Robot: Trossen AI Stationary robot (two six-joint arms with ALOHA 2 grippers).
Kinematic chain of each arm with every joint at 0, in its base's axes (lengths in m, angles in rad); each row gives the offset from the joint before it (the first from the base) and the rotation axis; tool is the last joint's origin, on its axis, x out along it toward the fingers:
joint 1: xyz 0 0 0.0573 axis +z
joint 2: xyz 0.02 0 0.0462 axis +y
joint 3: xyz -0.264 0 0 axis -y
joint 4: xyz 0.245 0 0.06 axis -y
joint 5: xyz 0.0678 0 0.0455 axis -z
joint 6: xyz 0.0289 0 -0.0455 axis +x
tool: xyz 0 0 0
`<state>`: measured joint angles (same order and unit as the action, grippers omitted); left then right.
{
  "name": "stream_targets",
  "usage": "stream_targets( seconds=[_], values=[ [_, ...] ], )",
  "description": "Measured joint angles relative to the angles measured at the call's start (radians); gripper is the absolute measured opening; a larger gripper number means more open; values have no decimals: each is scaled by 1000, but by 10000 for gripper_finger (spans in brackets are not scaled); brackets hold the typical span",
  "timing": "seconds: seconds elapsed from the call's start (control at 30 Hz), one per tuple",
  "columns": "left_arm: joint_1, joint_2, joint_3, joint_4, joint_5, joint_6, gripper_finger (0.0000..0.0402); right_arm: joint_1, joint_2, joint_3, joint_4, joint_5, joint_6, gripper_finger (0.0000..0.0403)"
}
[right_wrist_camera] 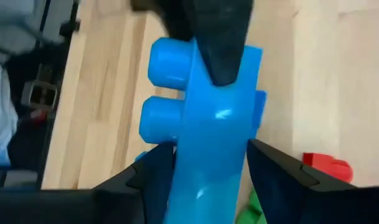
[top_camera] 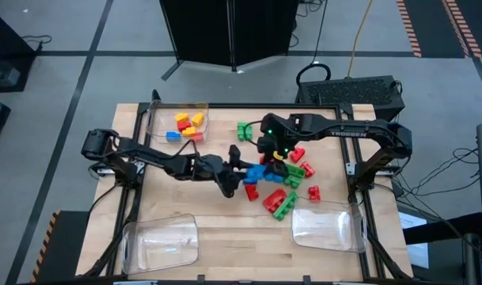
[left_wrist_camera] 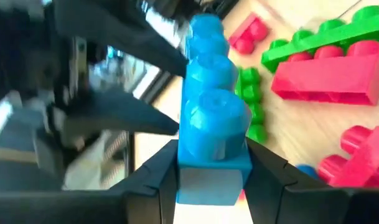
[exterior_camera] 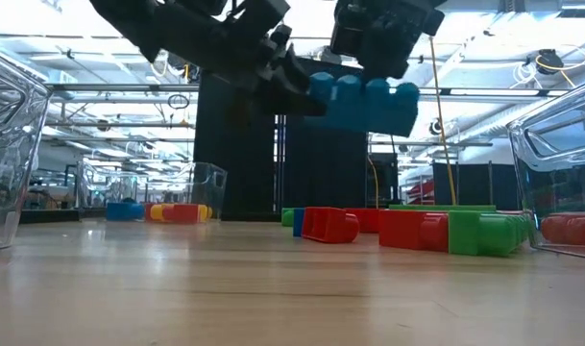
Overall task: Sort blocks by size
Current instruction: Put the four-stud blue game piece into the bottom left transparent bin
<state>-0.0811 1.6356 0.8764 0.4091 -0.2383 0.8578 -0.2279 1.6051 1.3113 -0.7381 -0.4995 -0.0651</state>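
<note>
Two claws meet over the middle of the counter (top_camera: 185, 245): from above, left claw (top_camera: 239, 168) and right claw (top_camera: 270, 152) share a long blue block (top_camera: 259, 169). Level view shows it aloft. Left wrist view: fingers clamp its end. Right wrist view: fingers flank it, grip unclear. Best release one side before pulling away.

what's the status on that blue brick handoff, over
Left end effector and right end effector both around long blue brick, held in the air above the table. Loose red and green bricks below. Nothing in the way.
</note>
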Motion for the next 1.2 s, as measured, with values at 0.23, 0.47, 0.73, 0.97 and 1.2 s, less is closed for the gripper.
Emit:
stream_targets(
  seconds=[0.23, 0.47, 0.73, 0.97, 1.2],
  values=[
    [-17, -147, 0, -229, -45, -293, 135, 3, -47, 2, 82, 183, 87, 195],
    [-36, -325, 14, -576, -62, -662, 135, 21, -181, 3, 114, 507, 137, 192],
    [-114, -451, 87, -1131, -51, -1189, 135, 60, -234, -17, 63, 642, 160, 192],
    [-208, -531, 165, -1363, 61, -1455, 135, 78, -212, -214, 338, 632, 185, 192],
    [-306, -569, 274, -1582, 324, -1639, 135, 79, -213, -441, 585, 627, 277, 192]
  ],
)
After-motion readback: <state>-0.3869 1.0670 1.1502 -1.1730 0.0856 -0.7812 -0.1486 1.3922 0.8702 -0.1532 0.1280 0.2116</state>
